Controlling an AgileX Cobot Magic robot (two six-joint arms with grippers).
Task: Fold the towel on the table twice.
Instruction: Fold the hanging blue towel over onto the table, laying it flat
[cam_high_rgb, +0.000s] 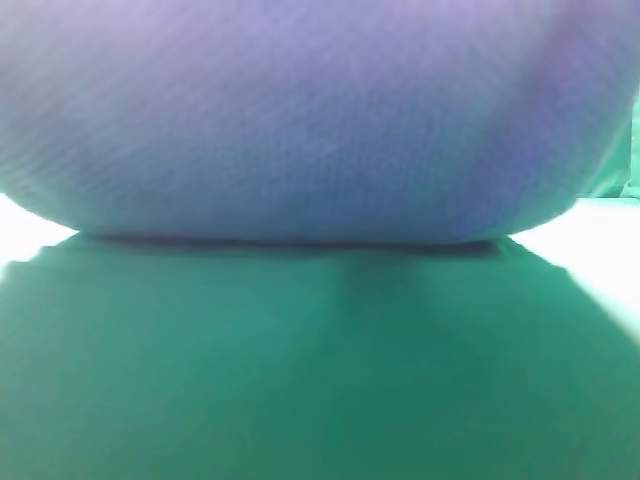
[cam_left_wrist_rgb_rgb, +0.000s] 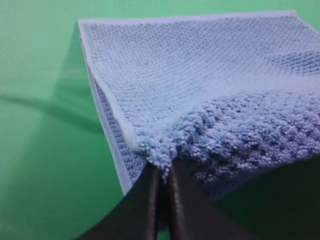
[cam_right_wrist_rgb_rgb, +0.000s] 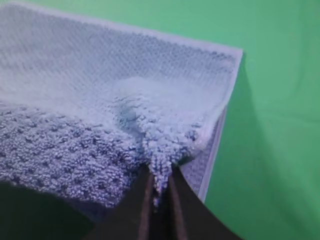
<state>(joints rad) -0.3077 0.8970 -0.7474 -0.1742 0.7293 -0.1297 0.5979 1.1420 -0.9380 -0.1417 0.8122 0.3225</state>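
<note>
The blue-grey waffle-weave towel (cam_high_rgb: 300, 120) is lifted close to the exterior high camera and fills the upper half of that view, blurred; no gripper shows there. In the left wrist view my left gripper (cam_left_wrist_rgb_rgb: 164, 182) is shut on the towel's (cam_left_wrist_rgb_rgb: 200, 85) near edge by its left corner, and a doubled layer shows below. In the right wrist view my right gripper (cam_right_wrist_rgb_rgb: 159, 187) is shut on the towel's (cam_right_wrist_rgb_rgb: 100, 85) near edge by its right corner. The green table (cam_high_rgb: 300, 370) lies below.
The smooth green table cloth spreads to the left of the towel in the left wrist view (cam_left_wrist_rgb_rgb: 40, 150) and to the right of it in the right wrist view (cam_right_wrist_rgb_rgb: 280, 125). Bright white areas (cam_high_rgb: 25, 235) show at both sides of the exterior high view.
</note>
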